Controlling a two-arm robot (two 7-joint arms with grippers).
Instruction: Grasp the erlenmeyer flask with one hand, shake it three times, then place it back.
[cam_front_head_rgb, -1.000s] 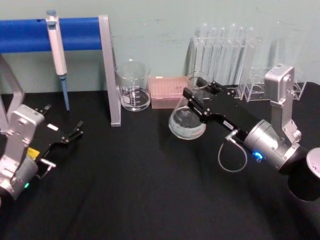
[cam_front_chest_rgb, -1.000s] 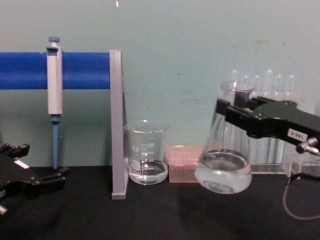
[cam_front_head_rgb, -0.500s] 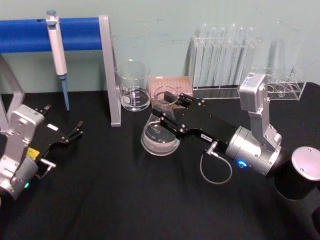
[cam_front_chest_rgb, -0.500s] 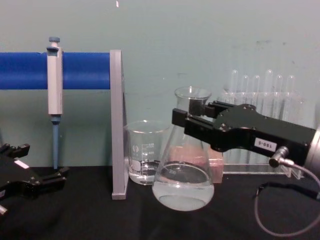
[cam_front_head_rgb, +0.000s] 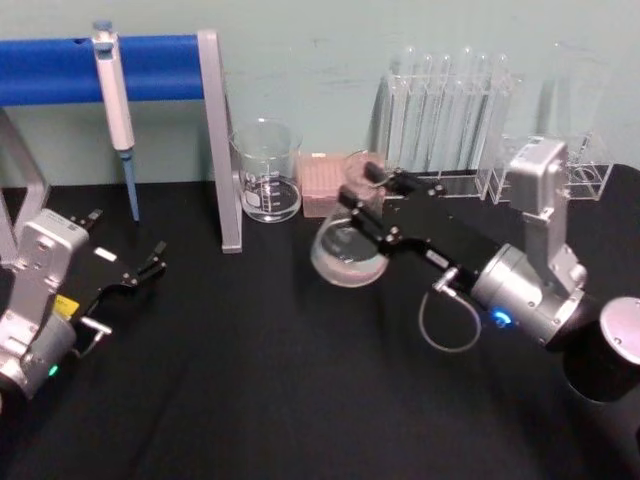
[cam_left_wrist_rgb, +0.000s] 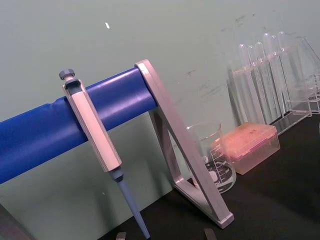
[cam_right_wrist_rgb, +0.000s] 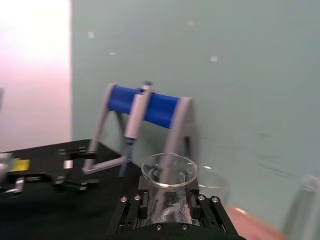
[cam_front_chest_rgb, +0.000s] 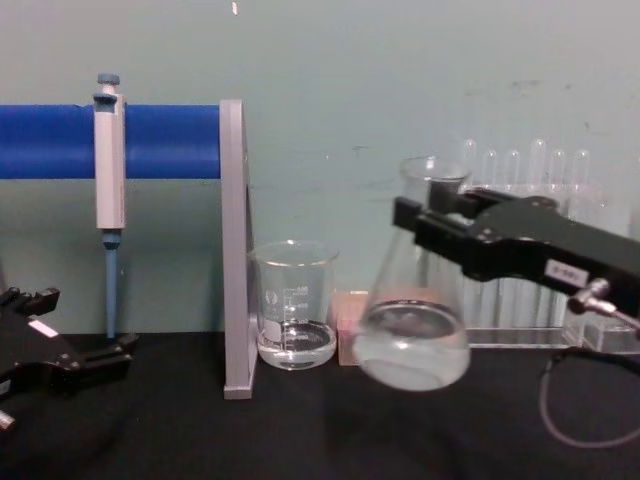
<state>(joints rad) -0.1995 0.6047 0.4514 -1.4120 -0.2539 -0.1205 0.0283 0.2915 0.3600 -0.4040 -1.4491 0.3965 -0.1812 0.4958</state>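
Desk (cam_front_head_rgb: 300, 400): black, bare in front. Lab glass stands along the back wall.

Blue bar stand (cam_front_head_rgb: 150, 65), back left, with a pipette (cam_front_head_rgb: 115, 100) hung on it.

Right arm reaches in from the right, toward the middle of the desk. Right gripper (cam_front_chest_rgb: 415, 220): jaws clenched on the neck of the erlenmeyer flask (cam_front_chest_rgb: 412, 340), just under the flared rim.

Flask: held in the air, base off the desk with its shadow beneath. The body hangs below the jaws. Long axis is close to upright but tipped, with the base swung a little toward the robot's left. Clear liquid sits in the wide bottom.

Test tubes (cam_front_head_rgb: 445, 100) in a clear rack stand behind the right arm, well apart from the flask.

Beaker (cam_front_chest_rgb: 293, 305) is near the flask on its left. Pink box (cam_front_head_rgb: 322, 180) is just behind it.

Left gripper (cam_front_head_rgb: 150, 262): parked low at the left of the desk, jaws released, holding nothing, far from the flask.

Judgement: the right arm alone has the work. Whether it shakes again or sets down, the key relation is base below jaws and desk below base. For a set-down the axis should come upright first, so the round base lands flat, and the descent must stay right of the beaker.
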